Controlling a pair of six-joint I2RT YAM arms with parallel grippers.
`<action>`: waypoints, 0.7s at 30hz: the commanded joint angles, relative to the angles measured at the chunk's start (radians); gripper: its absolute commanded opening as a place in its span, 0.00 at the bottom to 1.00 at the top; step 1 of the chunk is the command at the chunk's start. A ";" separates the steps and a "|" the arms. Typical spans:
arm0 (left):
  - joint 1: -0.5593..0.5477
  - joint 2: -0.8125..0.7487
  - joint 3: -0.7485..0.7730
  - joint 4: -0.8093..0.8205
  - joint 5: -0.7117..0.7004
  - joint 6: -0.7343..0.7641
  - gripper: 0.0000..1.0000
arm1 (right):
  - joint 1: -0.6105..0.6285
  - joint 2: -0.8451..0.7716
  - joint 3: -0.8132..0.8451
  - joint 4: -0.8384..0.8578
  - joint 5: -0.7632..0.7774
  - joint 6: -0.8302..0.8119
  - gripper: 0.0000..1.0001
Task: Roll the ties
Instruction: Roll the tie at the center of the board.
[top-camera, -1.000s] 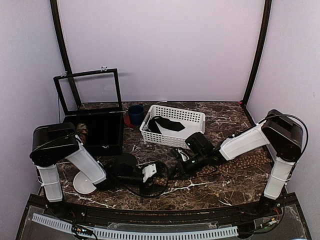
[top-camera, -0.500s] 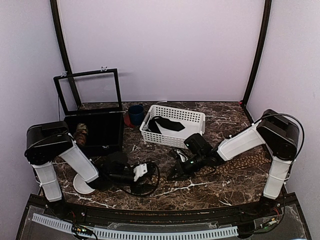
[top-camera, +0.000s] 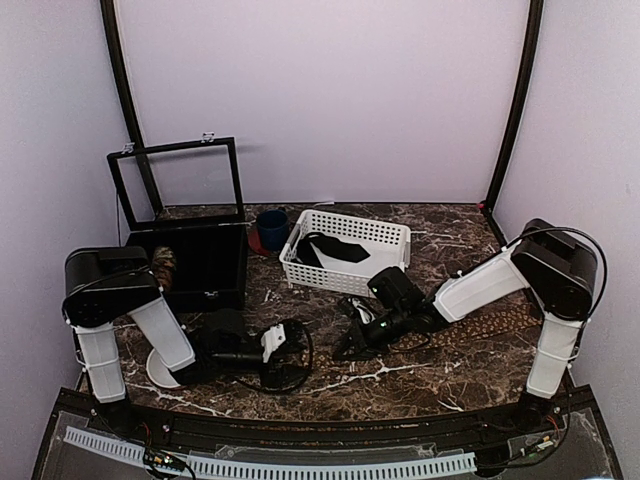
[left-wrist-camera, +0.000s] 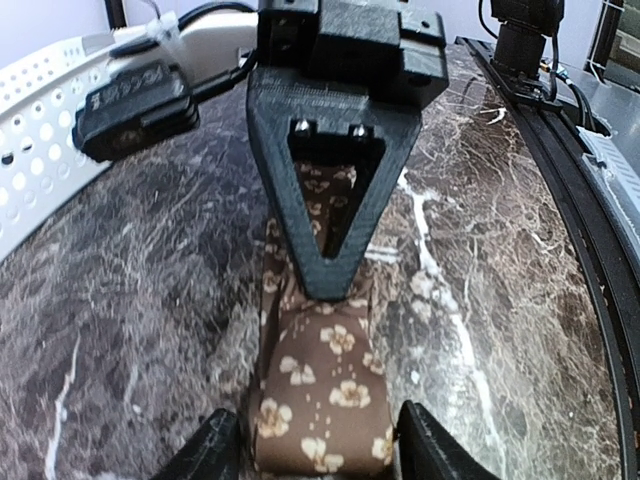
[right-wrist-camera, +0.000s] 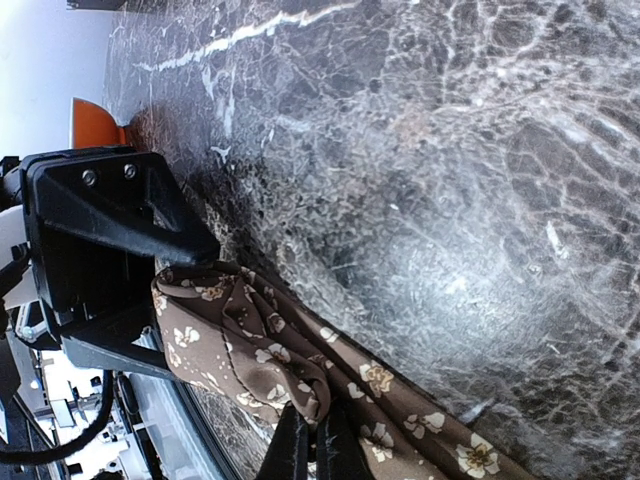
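Observation:
One brown flower-patterned tie trails across the marble from the right side toward the middle. Its near end is bunched into a small roll that sits between the fingers of my left gripper, which close on its two sides. My right gripper is shut, pinching a fold of the same tie just beyond the roll. In the left wrist view its black finger points down onto the cloth. From above, the left gripper and the right gripper face each other low over the table. A rolled tie lies in the black box.
A black box with its lid raised stands at the back left. A white perforated basket holding dark cloth sits behind the grippers, and a blue cup stands between the box and the basket. A white disc lies by the left arm's base.
My left arm has drawn back to the left, its gripper now nearer its base. The right gripper has shifted slightly left and lower with the tie.

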 joint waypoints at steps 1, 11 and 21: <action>0.002 0.013 0.026 0.084 0.056 -0.021 0.51 | -0.004 0.037 -0.022 -0.031 0.044 -0.017 0.00; -0.015 0.061 0.182 0.024 0.162 -0.056 0.36 | -0.005 0.049 -0.010 -0.023 0.036 -0.016 0.00; -0.013 0.166 0.212 -0.082 0.091 -0.015 0.36 | -0.005 0.020 -0.017 -0.014 0.032 -0.012 0.00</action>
